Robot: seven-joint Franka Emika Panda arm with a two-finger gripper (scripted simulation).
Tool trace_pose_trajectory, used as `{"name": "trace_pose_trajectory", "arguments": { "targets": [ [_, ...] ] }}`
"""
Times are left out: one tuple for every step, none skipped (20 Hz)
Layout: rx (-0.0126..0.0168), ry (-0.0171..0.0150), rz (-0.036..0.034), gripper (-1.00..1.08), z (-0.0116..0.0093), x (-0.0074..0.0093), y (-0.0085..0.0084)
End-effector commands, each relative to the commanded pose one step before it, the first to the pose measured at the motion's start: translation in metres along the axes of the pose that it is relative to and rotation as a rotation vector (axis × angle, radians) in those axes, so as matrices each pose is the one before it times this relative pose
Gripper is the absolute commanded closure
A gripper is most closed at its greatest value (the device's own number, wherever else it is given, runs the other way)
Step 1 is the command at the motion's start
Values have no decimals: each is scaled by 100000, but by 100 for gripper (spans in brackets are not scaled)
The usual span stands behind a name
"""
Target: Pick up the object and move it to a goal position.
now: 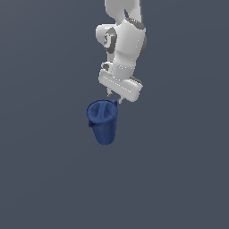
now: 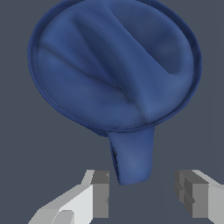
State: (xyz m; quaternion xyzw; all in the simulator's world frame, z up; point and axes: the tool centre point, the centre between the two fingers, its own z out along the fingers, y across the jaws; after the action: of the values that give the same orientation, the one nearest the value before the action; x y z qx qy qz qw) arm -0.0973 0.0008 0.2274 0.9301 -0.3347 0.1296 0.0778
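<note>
The object is a dark blue, pitcher-like cup that tapers from a wide round rim down to a narrower base. In the exterior view it stands roughly upright, rim up, near the middle of the scene. The wrist view looks down onto its closed, ridged top, where a tongue-shaped piece, perhaps its handle, juts from the rim.

From my station both feeds look evenly and softly lit, with no glare and no cast shadows on the flat grey background. The white arm reads brightest, while the dark blue cup shows only faint, smeared shading inside its rim. I see low-resolution softness and jagged edges in both views, but no edge distortion.
</note>
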Motion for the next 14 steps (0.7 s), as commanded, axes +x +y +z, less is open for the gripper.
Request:
{"name": "trace_pose_trajectory", "arguments": {
  "targets": [
    [652, 1061, 2520, -20, 115, -269, -97],
    [276, 398, 983, -20, 42, -109, -35],
    [265, 358, 906, -20, 38, -104, -32],
    [253, 321, 833, -20, 34, -98, -29],
    [237, 286, 757, -20, 31, -92, -26],
    [220, 253, 685, -20, 27, -84, -23],
    [201, 221, 611, -20, 24, -77, -20],
    [180, 191, 537, -20, 21, -69, -18],
    [159, 163, 466, -20, 17, -60, -15],
    [136, 135, 392, -20, 15, -52, -13],
    [113, 110, 322, -20, 11, -42, -10],
    [88, 83, 248, -20, 9, -34, -9],
    [66, 62, 186, -20, 4, -21, -2],
    [31, 29, 88, -20, 9, -21, -12]
  ]
}}
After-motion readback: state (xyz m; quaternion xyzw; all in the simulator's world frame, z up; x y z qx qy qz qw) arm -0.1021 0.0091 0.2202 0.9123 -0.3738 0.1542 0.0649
